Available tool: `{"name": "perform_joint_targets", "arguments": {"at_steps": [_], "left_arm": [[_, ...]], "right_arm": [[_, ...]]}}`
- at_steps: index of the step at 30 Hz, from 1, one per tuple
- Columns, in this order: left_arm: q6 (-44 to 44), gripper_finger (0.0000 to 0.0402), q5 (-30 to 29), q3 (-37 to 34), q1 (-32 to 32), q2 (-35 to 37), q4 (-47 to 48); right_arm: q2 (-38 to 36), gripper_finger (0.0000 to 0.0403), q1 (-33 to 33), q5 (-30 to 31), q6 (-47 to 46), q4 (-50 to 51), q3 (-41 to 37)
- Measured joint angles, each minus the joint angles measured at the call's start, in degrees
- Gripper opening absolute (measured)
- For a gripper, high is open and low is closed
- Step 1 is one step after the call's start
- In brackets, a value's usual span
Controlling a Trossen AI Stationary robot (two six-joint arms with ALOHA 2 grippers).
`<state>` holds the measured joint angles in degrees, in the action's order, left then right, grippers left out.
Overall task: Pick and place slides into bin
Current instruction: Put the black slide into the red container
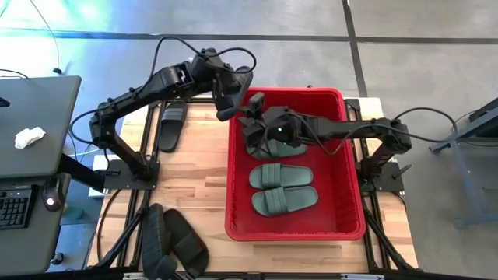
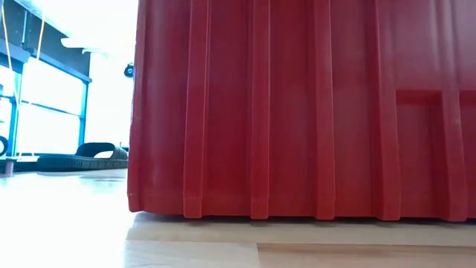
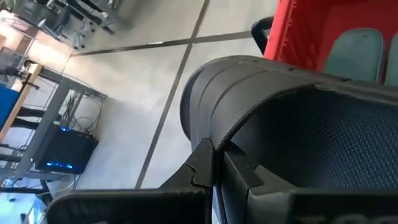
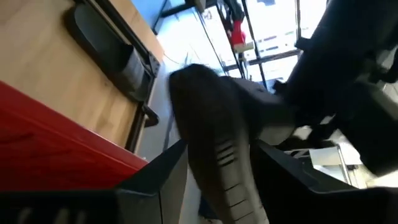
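The red bin (image 1: 350, 155) stands on the right half of the table, with three dark green slides (image 1: 282, 176) lying flat on its floor. My left gripper (image 1: 226, 95) hovers over the bin's far left corner, shut on a black slide (image 1: 238, 84) held in the air. My right gripper (image 1: 254, 107) reaches across the bin toward that slide. In the right wrist view its fingers (image 4: 168, 171) stand open on either side of the slide's treaded sole (image 4: 211, 137). Three more black slides lie on the table. My left gripper pinches the black slide's side edge (image 3: 231, 138), just where the ribbed strap (image 3: 236, 81) joins the footbed, between its two fingers (image 3: 202, 168). The slide is lifted clear, above the bin's far left corner. My right gripper has the slide's sole between its fingers; I cannot tell whether they touch it.
One black slide (image 1: 173, 124) lies on the table left of the bin, near the far edge, and also shows in the low view (image 2: 82, 156). Two black slides (image 1: 173, 241) lie at the near left. The bin wall (image 2: 297, 112) fills most of the low view. A desk (image 1: 31, 124) stands beyond the table's left edge.
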<state>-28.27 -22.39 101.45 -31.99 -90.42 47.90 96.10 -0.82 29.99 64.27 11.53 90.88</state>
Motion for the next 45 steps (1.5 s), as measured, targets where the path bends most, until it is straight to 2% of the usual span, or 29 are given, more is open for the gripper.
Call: {"name": "perform_joint_targets", "arguments": {"at_steps": [4,6,16,20,24,31,40,45], "left_arm": [[-0.15,0.0,0.14,-0.05,0.18,-0.15,0.11],[-0.15,0.0,0.74,-0.04,0.18,-0.12,-0.18],[-0.13,0.0,1.43,-0.04,0.73,-0.2,-0.16],[-0.21,0.0,1.9,-0.06,1.03,-0.56,-1.02],[0.04,0.0,2.47,-0.06,0.98,-0.64,-1.36],[-0.06,0.0,3.1,-0.06,1.47,-0.76,-1.53],[-0.16,0.0,3.99,-0.06,1.8,-0.76,-1.53],[-0.04,0.0,4.07,-0.06,1.86,-0.75,-1.49]], "right_arm": [[0.78,0.0161,-0.12,-0.57,2.76,2.32,2.82],[0.76,0.0161,-0.5,-2.53,3.75,2.61,2.96],[0.78,0.0161,-2.31,-4.36,3.7,4.05,2.96],[0.78,0.0161,-2.31,-7.58,3.72,4.13,2.96],[1.18,0.0161,-2.49,-5.1,4.13,3.74,2.96],[1.41,0.0158,-4.3,-6.21,3.48,3.98,2.96],[1.41,0.0116,-5.68,-6.95,3.32,3.59,2.96],[1.52,0.0103,-5.7,-4.63,3.22,3.62,2.96]]}}
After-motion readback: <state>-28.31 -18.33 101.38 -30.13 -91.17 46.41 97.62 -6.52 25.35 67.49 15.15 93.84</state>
